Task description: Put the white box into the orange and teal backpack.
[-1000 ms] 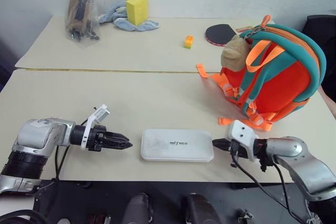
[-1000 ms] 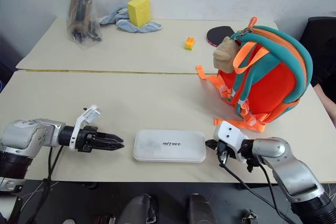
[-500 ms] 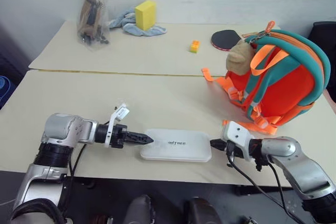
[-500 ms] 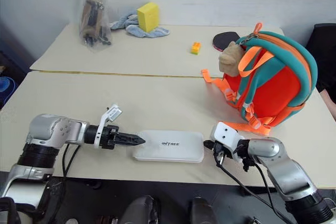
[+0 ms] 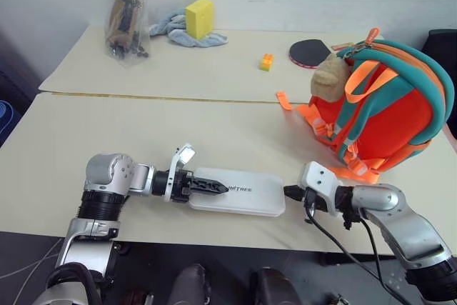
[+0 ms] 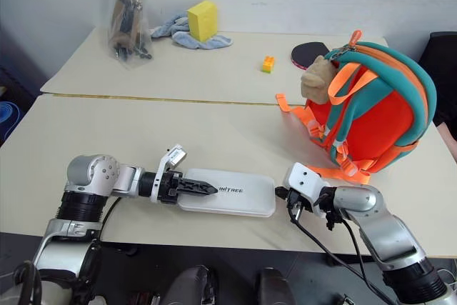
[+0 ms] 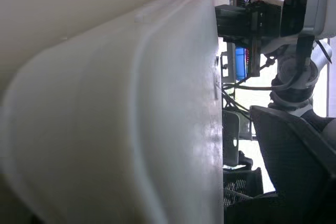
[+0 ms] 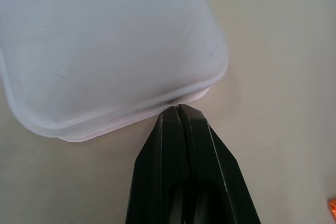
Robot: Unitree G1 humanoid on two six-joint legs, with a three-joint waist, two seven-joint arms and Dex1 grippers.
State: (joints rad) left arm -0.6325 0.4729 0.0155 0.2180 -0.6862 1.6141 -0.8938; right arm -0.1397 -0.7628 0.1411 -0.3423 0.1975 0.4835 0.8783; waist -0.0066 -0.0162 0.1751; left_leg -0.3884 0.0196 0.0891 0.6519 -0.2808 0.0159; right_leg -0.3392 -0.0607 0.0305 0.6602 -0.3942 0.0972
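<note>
You have the white box (image 5: 239,193) lying flat on the near worktop (image 5: 143,133), close to its front edge, with the orange and teal backpack (image 5: 385,116) standing upright at about two o'clock from it, well apart, its plush head facing the box. Your left hand (image 5: 214,187) comes in from nine o'clock and its black fingers (image 6: 194,186) lie over the box's left end; they look to straddle that end, though you can't tell from these angles whether they are clamped on it or merely apart around it. Your right hand (image 8: 180,109) sits at the box's three o'clock end with its fingers pressed together, tips touching the box's rim. On the far worktop, at roughly eleven o'clock, you have a yellow foam block (image 5: 199,18) on a blue cloth (image 5: 171,26)
</note>
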